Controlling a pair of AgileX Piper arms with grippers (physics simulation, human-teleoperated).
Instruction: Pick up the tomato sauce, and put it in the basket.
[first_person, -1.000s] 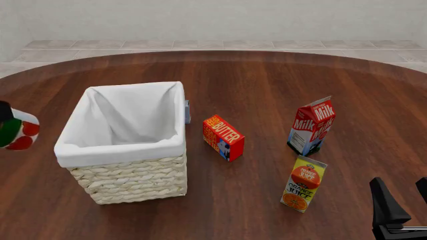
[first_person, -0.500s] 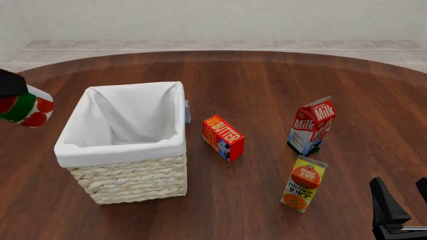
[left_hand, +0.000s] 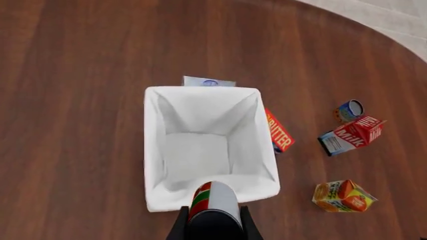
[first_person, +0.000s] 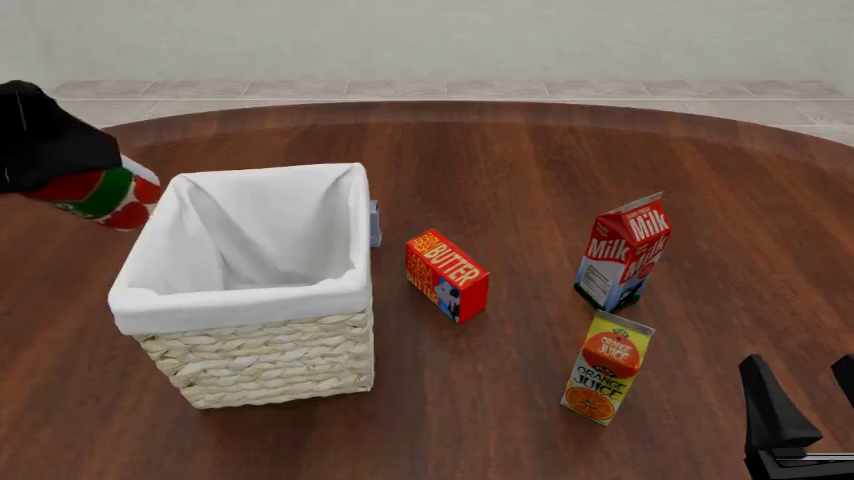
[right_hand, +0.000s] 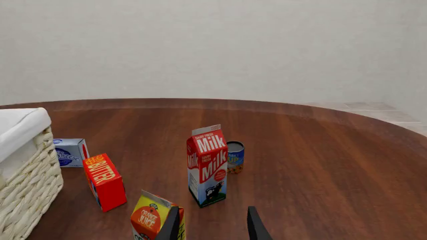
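The tomato sauce (first_person: 110, 198), a small can with a red, white and green label, hangs tilted in the air just left of the basket's left rim, with my left gripper (first_person: 74, 170) shut on it. In the left wrist view the tomato sauce (left_hand: 212, 202) sits between the two fingers (left_hand: 180, 227), above the near rim of the basket (left_hand: 200, 92), whose white-lined inside holds nothing. The basket (first_person: 267, 365) is pale wicker with a white cloth folded over its rim. Low at the front right, my right gripper (first_person: 811, 400) stands open and holds nothing.
Right of the basket stand a red butter box (first_person: 447, 275), a milk carton (first_person: 623, 252) and an orange juice carton (first_person: 607, 367). A small blue can (right_hand: 234, 156) is behind the milk. A blue box (left_hand: 209, 82) lies against the basket's far side.
My left gripper has carried the tomato sauce up and to the right, from the far left edge to beside the basket's left rim. The right arm has not moved.
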